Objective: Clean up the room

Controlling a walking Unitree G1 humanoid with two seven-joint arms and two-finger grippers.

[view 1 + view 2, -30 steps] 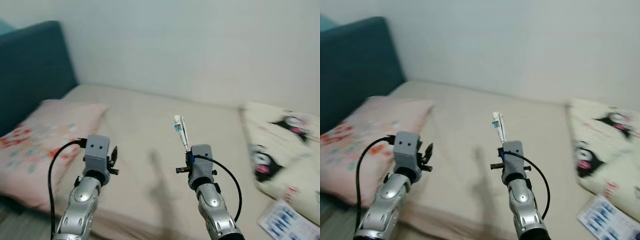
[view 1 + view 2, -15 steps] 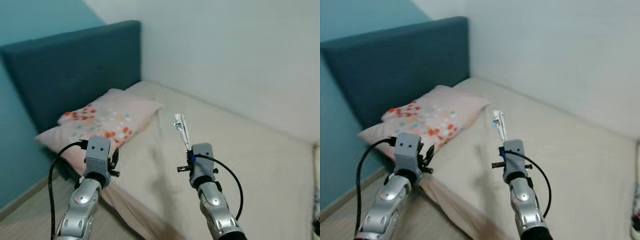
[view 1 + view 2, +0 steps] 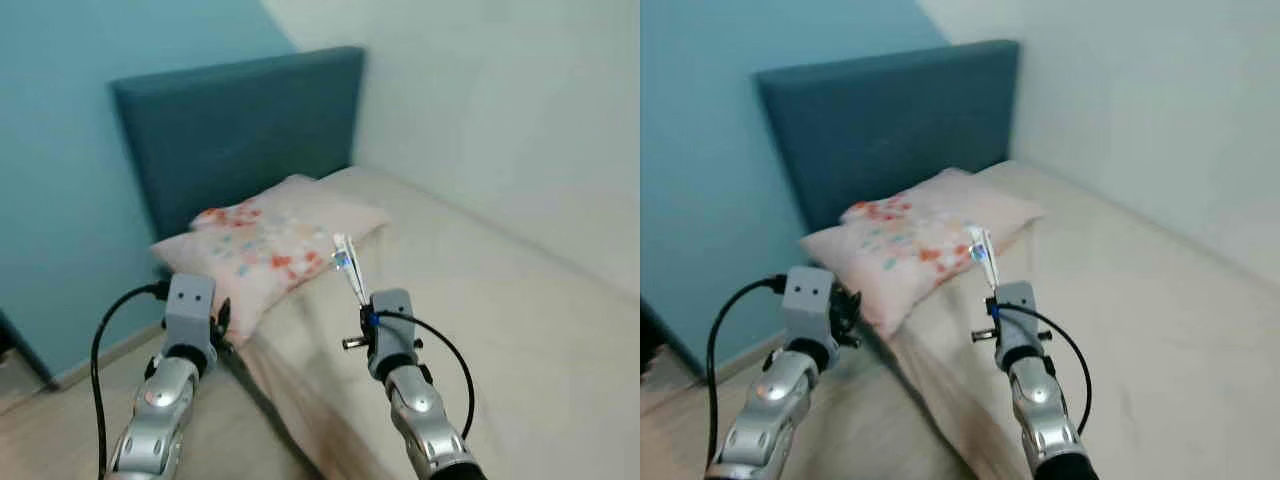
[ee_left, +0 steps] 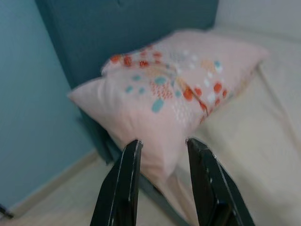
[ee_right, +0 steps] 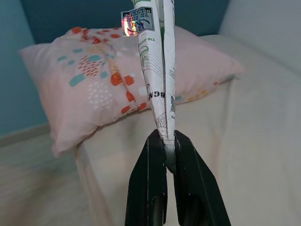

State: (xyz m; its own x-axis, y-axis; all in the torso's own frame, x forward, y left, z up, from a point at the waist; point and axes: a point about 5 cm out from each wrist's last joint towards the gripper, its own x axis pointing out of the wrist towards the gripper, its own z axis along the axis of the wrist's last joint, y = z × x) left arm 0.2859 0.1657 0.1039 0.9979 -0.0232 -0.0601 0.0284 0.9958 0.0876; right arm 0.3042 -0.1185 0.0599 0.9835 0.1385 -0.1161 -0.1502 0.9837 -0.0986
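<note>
Ahead of both tools lies the bed (image 3: 520, 330), backed by a dark teal headboard (image 3: 240, 130). A pink floral pillow (image 3: 270, 245) rests at the bed's head, beyond the left tool (image 4: 162, 146), whose fingers stand apart and empty. The right tool (image 5: 165, 141) is clamped on a folded paper wrapper (image 5: 157, 70), held upright above the mattress edge.

Printed paper packet (image 5: 160, 84), soft cloth pillow (image 3: 270, 245), matt fabric headboard (image 3: 240, 130)

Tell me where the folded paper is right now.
The folded paper is pinched upright in the right claw, held over the bed's near edge, just right of the floral pillow.
</note>
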